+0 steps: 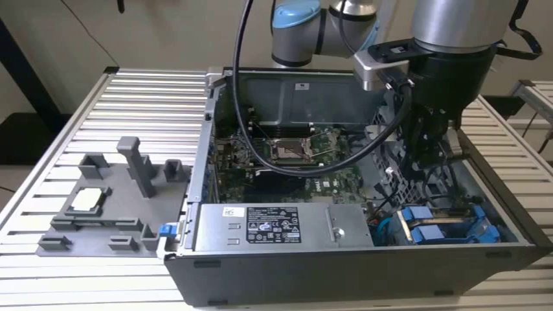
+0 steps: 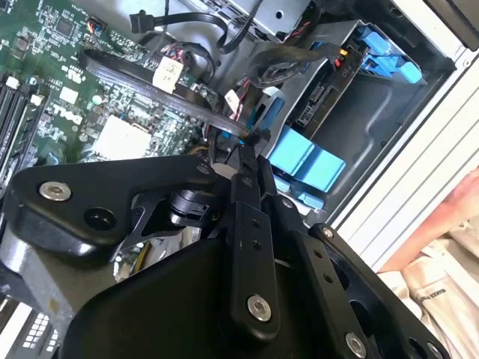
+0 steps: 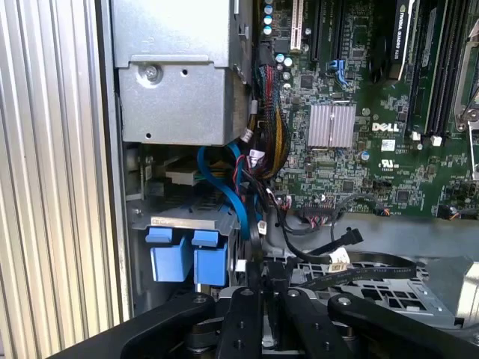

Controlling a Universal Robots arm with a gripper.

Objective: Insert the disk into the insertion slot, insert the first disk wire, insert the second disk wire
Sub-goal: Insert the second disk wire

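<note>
The disk sits in the insertion slot [image 2: 359,123], a dark grey bay at the case's corner on the exterior view's right. Its blue frame [image 1: 429,232] [image 2: 303,158] [image 3: 187,258] faces outward, and its black connector end [image 2: 318,101] is bare. My gripper [image 1: 429,170] [image 2: 241,149] [image 3: 268,273] hangs inside the case just above that bay. Its fingers are pressed together on the end of a flat black disk wire [image 2: 150,78] [image 3: 352,275], which curves away over the motherboard. A white tag [image 2: 168,73] hangs on a nearby wire.
The open computer case [image 1: 199,194] lies on a slatted metal table [image 1: 129,97]. The labelled power supply [image 1: 276,227], the motherboard [image 1: 285,162] and cable bundles [image 3: 269,149] crowd the inside. A grey fixture tray [image 1: 103,201] lies on the exterior view's left.
</note>
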